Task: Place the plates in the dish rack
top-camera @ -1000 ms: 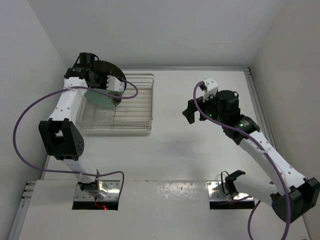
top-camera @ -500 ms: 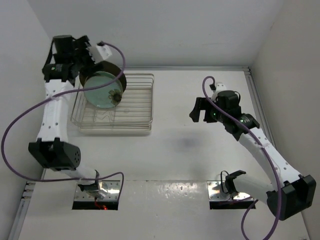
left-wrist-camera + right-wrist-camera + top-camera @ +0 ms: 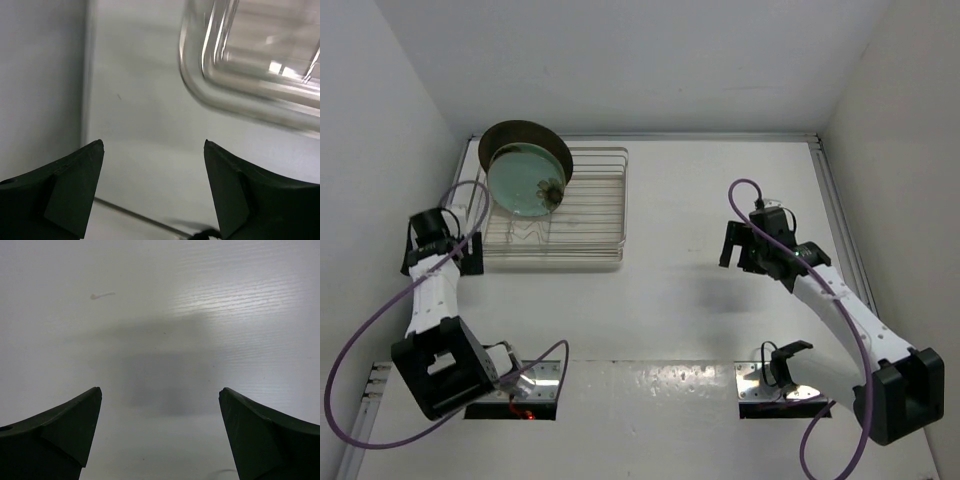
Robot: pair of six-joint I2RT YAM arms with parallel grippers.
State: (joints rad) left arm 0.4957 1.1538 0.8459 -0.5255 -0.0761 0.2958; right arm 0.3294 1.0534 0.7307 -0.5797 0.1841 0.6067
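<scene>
In the top view the silver wire dish rack (image 3: pixel 605 205) stands at the back left of the table. Two plates stand on edge at its back left end. The mint-green plate (image 3: pixel 520 178), with a brown flower mark near its rim, leans in front of the larger dark brown plate (image 3: pixel 510 133). My left gripper (image 3: pixel 447 238) is open and empty, low beside the rack's near left corner and apart from both plates. The left wrist view shows that rounded rack corner (image 3: pixel 235 97) beyond the open left gripper (image 3: pixel 154 145). My right gripper (image 3: pixel 735 245) hangs open over bare table, as the right wrist view of it (image 3: pixel 160 392) confirms.
White walls close in the table on the left, back and right. The left wall (image 3: pixel 40 75) runs close beside my left gripper. Purple cables loop from both arms. Two metal base plates (image 3: pixel 760 385) sit at the near edge.
My left gripper opened and let go of the mint-green plate, which now stands in the rack. The left arm drew back toward the near left. The right arm lowered and pulled back slightly.
</scene>
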